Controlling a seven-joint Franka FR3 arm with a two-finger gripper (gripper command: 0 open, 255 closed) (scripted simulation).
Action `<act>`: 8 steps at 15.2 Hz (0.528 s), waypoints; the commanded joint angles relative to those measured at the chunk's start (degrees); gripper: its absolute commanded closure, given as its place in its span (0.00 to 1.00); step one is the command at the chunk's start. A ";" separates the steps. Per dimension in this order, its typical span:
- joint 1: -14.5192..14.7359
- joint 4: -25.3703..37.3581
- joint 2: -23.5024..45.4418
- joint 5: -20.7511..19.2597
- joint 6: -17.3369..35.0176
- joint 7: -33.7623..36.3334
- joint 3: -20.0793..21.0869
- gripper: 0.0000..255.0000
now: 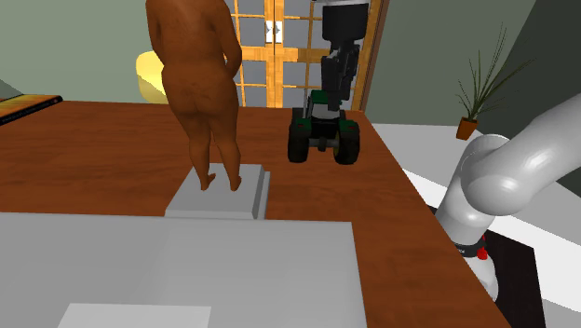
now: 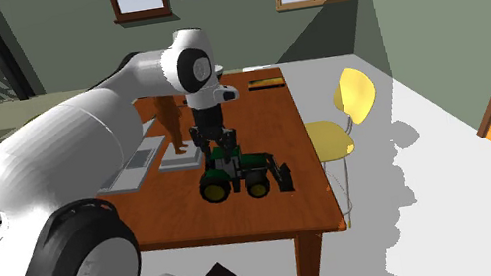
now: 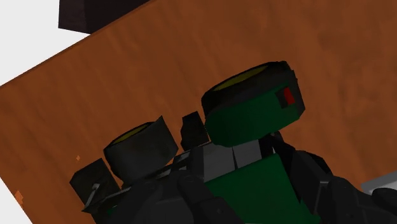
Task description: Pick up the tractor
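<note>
The tractor point(image 1: 323, 132) is green with black wheels and stands on the brown wooden table point(image 1: 112, 158), near the edge on the shoulder view's right. My black gripper point(image 1: 331, 99) comes down from above onto the tractor's cab. In the second exterior view the gripper point(image 2: 214, 147) sits at the rear top of the tractor point(image 2: 239, 174), whose front loader points toward the table's side by the yellow chair. Seen from the wrist, the tractor point(image 3: 254, 127) is very close, with its green body and two wheels against the table top. The tractor's wheels look to be resting on the table.
A tall brown figure statue point(image 1: 198, 75) stands on a grey base point(image 1: 219, 194) just left of the tractor in the shoulder view. A grey slab point(image 1: 177, 270) covers the near table. A yellow chair point(image 2: 348, 102) stands beside the table, and the table edge point(image 1: 400, 177) runs close to the tractor.
</note>
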 commanded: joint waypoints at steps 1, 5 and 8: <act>-0.03 -0.04 0.07 -0.02 0.08 0.00 -0.02 1.00; -0.14 1.84 0.54 -0.18 -1.34 0.10 -0.08 1.00; -0.32 4.84 1.36 -0.44 -3.53 0.22 -0.20 1.00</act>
